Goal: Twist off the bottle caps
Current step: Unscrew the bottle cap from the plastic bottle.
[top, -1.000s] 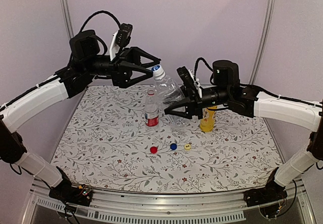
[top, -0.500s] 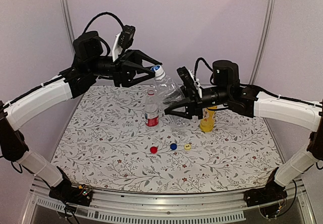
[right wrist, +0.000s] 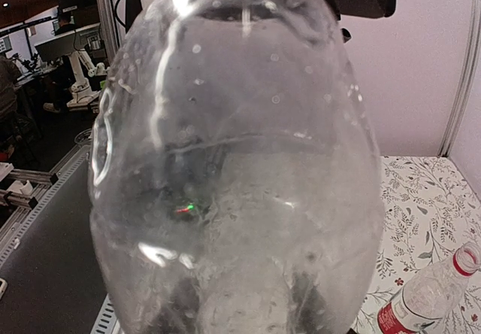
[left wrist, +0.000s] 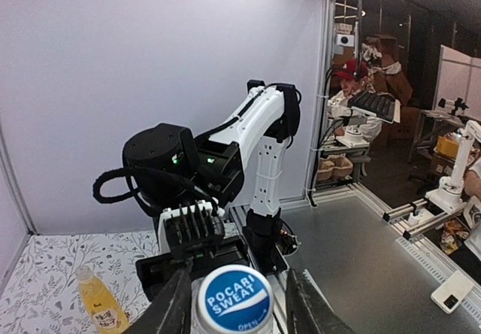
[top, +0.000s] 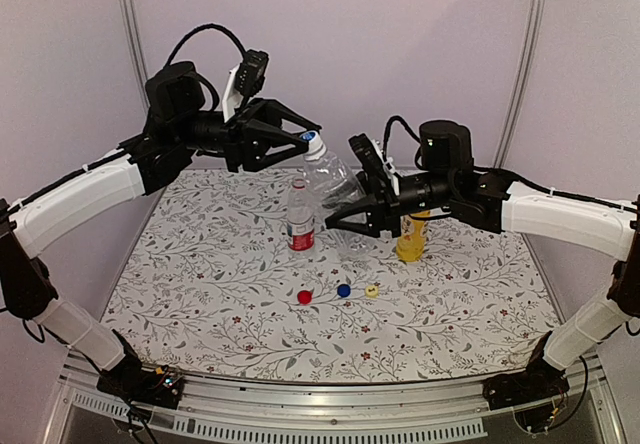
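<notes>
One flowery table, and the action is up above it. The right gripper is clamped on the clear bottle, holding it tilted in the air. The left gripper has its fingers either side of that bottle's blue-and-white cap; can't tell if they're actually pinching it. Down on the table, the red-label bottle stands open, and the yellow bottle is partly hidden by the right gripper. Near them sit a loose red cap, blue cap and yellow cap in a row.

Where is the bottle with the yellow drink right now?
In the overhead view the yellow bottle stands on the flowered table, right of centre, its top hidden by the right arm. Three loose caps lie in front of it, to its left.
</notes>
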`<state>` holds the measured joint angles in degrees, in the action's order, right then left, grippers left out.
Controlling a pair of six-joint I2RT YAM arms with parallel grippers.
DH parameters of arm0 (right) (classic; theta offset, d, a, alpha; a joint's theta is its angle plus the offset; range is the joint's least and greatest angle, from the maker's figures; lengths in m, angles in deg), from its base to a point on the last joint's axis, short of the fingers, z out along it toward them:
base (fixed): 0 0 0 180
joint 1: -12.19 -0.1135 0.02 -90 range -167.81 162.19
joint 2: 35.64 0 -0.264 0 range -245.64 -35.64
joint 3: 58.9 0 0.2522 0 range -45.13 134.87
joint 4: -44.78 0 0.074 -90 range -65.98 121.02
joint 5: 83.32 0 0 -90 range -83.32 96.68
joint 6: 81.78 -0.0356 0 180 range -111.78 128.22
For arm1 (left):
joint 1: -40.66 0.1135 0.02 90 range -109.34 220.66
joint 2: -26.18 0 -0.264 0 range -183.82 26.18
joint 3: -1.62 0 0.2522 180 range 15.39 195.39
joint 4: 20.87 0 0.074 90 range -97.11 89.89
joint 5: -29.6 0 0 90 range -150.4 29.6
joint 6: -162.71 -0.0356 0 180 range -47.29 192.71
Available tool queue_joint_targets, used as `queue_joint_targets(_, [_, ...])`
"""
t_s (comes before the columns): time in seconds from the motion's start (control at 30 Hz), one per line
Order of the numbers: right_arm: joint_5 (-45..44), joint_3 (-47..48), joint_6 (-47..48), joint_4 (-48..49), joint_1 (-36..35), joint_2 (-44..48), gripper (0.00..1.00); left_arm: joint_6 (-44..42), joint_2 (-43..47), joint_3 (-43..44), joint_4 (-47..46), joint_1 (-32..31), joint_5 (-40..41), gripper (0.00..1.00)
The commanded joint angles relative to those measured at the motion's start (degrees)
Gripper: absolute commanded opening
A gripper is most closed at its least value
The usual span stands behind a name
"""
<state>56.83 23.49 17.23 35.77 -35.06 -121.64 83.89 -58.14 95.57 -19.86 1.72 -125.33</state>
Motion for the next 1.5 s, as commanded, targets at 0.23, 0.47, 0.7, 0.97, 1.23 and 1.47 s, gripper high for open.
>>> queue_joint_targets(0.23, [-1.8,1.3,0.4,-0.3,-0.2,-0.1,0.38,0.3,-0.5,-0.9,-0.4,-0.3,1.3,0.3])
queue_joint_targets(0.47, [-18.2,2.2,-0.3,-1.7,-0.2,0.5,0.37,2.5,2.8,-0.5,5.8,-2.4,22.5,0.05])
queue_joint_targets(0.7, [-30.5,2.5,-1.2,-1.2,-0.2,0.9,0.37,9.8,4.2,2.4,15.2,-11.9,56.9,0.07])
queue_joint_targets(0.97, [-30.2,1.8,-1.1,-0.5,-0.2,1.5,0.37,10.6,0.7,5.9,17.9,-15.3,63.9,0.26])
queue_joint_targets(1.23, [-29.4,0.6,-0.8,0.2,-0.2,2.4,0.37,8.6,1.0,6.8,18.3,-15.0,63.8,0.45])
queue_joint_targets(1.47, [-27.3,0.6,-0.9,0.3,-0.2,2.4,0.37,7.0,3.2,6.1,18.2,-12.7,60.1,0.7])
